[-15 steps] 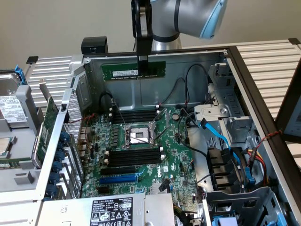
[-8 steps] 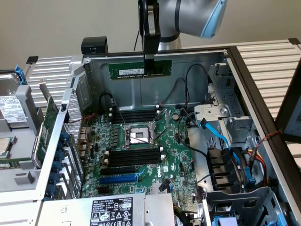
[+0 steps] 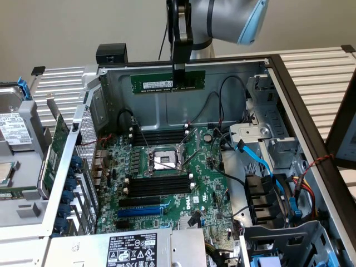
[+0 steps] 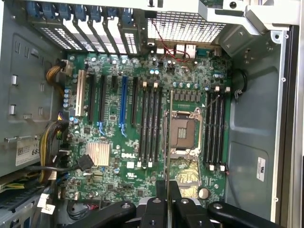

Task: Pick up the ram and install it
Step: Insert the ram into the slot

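ram (image 3: pixel 153 84) | held by gripper (image 3: pixel 179 72) | level, well above mobo (image 3: pixel 199 189) | edges clear

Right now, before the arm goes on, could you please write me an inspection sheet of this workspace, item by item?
Surface: open computer case with its motherboard exposed; the black memory slots look empty.
Job's things: the ram is held level in the air above the board, not seated in any slot.
Clutter: a hard drive lies beside the case at the exterior view's left.
Grippers: the gripper is shut on the ram.
Cables: a blue cable runs loose inside the case, toward the exterior view's right.
Surroundings: a white slatted surface lies around the case.
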### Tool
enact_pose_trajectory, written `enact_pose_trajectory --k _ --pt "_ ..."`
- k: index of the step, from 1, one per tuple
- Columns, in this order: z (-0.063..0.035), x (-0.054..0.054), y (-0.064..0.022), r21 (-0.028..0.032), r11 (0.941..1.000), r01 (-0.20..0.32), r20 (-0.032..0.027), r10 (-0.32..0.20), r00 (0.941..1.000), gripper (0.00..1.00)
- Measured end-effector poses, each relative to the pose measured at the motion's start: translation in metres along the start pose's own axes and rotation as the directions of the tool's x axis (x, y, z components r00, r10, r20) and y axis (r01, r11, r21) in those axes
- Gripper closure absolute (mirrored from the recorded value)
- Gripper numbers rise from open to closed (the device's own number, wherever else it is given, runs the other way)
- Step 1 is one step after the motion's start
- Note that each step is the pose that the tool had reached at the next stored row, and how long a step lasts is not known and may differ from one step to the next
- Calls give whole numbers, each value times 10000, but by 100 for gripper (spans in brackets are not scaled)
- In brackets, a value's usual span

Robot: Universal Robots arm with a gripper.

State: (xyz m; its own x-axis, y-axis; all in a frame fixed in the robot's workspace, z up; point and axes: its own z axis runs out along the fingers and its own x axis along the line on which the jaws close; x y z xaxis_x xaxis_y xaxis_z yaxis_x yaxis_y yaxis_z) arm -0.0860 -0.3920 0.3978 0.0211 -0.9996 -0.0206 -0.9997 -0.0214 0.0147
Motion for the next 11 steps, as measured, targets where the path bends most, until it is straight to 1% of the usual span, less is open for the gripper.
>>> enact_pose_trajectory --k 4,6,9,11 --pt "31 -12 27 0 10000 -24 -2 24 10000 86" --pt "63 -21 48 1 10000 -48 -3 48 10000 86" --pt "117 -41 108 0 10000 -68 -7 68 10000 86" --pt "158 -61 174 2 10000 -72 -9 72 10000 86"
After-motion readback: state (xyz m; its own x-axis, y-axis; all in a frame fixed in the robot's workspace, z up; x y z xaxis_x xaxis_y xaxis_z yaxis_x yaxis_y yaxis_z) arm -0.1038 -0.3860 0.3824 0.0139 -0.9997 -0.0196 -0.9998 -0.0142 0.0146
